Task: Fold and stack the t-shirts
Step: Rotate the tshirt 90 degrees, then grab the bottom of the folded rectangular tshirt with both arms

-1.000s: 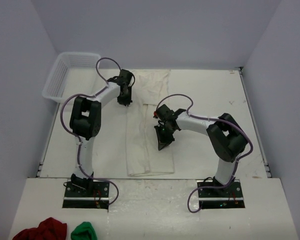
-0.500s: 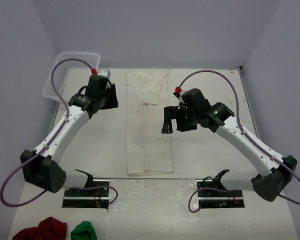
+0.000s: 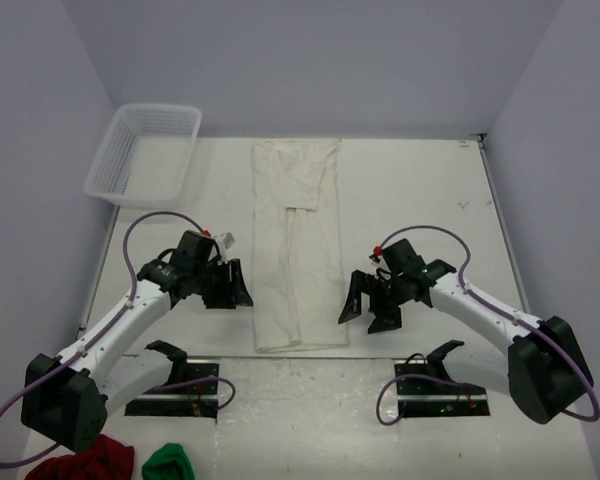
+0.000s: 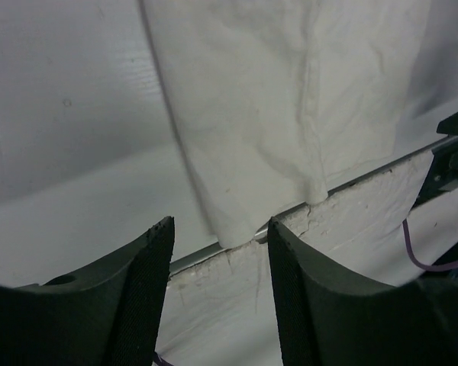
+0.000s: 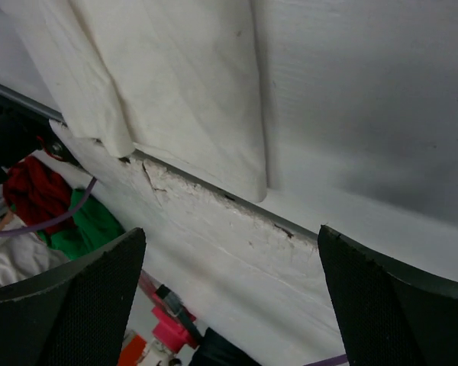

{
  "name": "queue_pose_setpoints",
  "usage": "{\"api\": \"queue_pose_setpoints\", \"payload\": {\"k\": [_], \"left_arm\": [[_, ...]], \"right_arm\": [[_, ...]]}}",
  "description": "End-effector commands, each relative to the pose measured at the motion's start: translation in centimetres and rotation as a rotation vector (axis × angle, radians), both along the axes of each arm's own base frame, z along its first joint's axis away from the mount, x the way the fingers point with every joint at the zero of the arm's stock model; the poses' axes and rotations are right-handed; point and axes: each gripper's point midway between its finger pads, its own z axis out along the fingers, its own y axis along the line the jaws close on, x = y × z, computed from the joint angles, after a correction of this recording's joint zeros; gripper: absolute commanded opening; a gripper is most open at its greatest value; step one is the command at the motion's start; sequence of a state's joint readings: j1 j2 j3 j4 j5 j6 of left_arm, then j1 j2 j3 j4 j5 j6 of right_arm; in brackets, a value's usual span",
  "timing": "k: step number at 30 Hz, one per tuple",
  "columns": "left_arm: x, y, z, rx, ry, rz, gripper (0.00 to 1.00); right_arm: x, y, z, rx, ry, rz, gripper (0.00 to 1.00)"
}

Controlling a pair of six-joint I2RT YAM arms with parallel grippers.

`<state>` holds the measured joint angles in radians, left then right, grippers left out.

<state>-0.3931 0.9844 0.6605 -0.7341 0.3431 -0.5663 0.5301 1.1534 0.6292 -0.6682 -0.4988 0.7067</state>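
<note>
1. One t-shirt (image 3: 298,240) is in view. It is off-white and folded lengthwise into a long strip down the middle of the surface (image 3: 420,190), with its far end at the far edge and its hem at the near edge.
2. The left jaws, on the left arm (image 3: 120,315), stand apart and empty just beside the strip's left side, close to the near edge. The right jaws, on the right arm (image 3: 480,305), stand wide apart and empty just beside its right side.
3. The step in hand, as I judge it, is the crosswise fold. Each pair of jaws should come down on its own near corner of the hem and close on every layer, not the top ply alone.
4. Both corners should be lifted together and kept level, carried toward the far edge, and laid square on the far end. Uneven travel would skew the strip.
5. The hem lies right at the lip of the near edge, so a low approach risks striking the lip rather than the cloth.
6. I cannot make out how many layers the strip holds, or whether the sleeves are tucked beneath it.
7. No second t-shirt is visible. The basket (image 3: 108,155) at the far left corner looks empty. A dark red cloth bundle (image 3: 85,460) and a green cloth bundle (image 3: 168,465) lie off the surface beyond its near left corner, cut off by the frame.
</note>
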Motion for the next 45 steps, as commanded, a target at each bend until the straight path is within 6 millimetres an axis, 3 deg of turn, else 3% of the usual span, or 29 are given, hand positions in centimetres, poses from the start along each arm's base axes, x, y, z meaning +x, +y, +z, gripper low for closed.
{"api": "queue_pose_setpoints", "payload": {"k": [1, 5, 14, 27, 35, 45], "left_arm": [[-1.8, -2.0, -0.9, -0.131, 0.082, -0.080, 0.54], [-3.5, -1.7, -4.0, -0.120, 0.185, -0.087, 0.54], [-4.0, -1.3, -5.8, -0.070, 0.267, -0.035, 0.53], [-6.7, -1.7, -6.6, -0.112, 0.357, -0.027, 0.54], [-5.2, -4.2, -5.6, -0.229, 0.313, -0.047, 0.56], [-6.9, -4.2, -7.8, -0.185, 0.406, -0.072, 0.54]], "right_arm": [[0.4, 2.3, 0.0, 0.183, 0.053, -0.057, 0.93], [-0.4, 2.2, -1.2, 0.205, 0.090, -0.079, 0.84], [0.0, 1.4, -2.9, 0.132, 0.090, -0.126, 0.72], [-0.1, 1.6, -3.5, 0.127, 0.137, -0.167, 0.73], [-0.5, 1.5, -3.7, 0.135, 0.137, -0.153, 0.73], [0.0, 1.5, -4.0, 0.124, 0.129, -0.160, 0.73]]}}
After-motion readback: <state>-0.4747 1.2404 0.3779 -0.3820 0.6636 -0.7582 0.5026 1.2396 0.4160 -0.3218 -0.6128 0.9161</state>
